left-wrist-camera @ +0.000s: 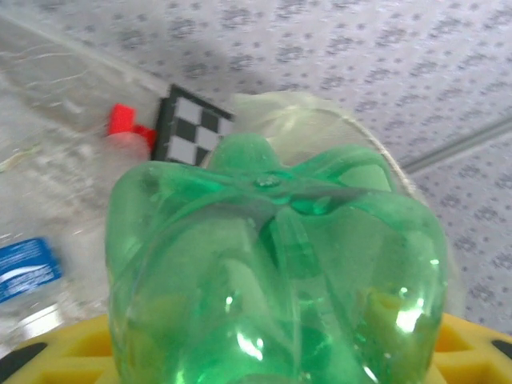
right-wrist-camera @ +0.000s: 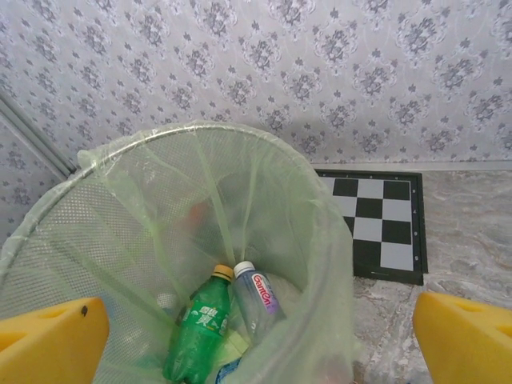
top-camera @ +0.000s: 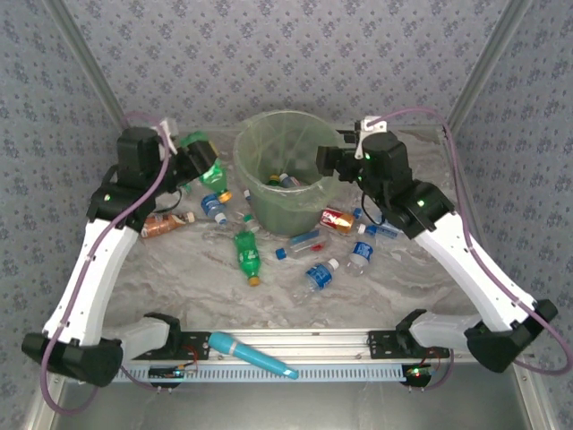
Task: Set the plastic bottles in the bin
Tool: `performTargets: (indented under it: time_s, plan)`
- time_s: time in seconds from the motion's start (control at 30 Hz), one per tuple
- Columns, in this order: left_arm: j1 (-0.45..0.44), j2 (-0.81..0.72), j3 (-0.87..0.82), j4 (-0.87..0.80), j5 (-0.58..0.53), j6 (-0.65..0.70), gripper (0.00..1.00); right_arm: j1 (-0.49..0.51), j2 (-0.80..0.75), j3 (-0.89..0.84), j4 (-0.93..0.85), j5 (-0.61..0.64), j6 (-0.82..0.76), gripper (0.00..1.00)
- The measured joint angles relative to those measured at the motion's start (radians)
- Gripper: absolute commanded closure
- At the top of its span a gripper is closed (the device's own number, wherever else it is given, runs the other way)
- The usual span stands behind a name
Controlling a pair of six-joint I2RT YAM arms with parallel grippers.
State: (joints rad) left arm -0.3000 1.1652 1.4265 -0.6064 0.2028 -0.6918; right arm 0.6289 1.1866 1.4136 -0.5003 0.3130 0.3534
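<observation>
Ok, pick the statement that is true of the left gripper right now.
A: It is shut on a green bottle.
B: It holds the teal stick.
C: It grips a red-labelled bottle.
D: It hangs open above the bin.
A: the left gripper is shut on a green bottle, and in the left wrist view the bottle's base sits between the yellow fingers.
</observation>
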Motion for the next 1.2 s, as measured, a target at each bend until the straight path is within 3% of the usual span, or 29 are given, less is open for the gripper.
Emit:
performTargets:
  time_s: [0.43, 0.87, 0.93, 1.1, 1.2]
  plan:
    - [-0.238, 0.303, 0.284, -0.008, -0.066, 0.137, 0.49, 0.058, -0.221, -0.115, -0.045, 0.067, 0.021, 0.0]
    - [-0.278, 0.457, 0.442, -0.099, -0.122, 0.24, 0.49, 0.115, -0.244, -0.129, -0.077, 0.124, 0.023, 0.01]
    - [-0.278, 0.474, 0.451, -0.11, -0.126, 0.245, 0.41, 0.116, -0.243, -0.13, -0.076, 0.126, 0.023, 0.01]
    - [-0.278, 0.494, 0.466, -0.151, -0.126, 0.256, 0.01, 0.116, -0.237, -0.132, -0.076, 0.126, 0.022, 0.0]
    - [-0.278, 0.504, 0.506, -0.185, -0.127, 0.248, 0.0, 0.116, -0.23, -0.132, -0.076, 0.126, 0.019, 0.0]
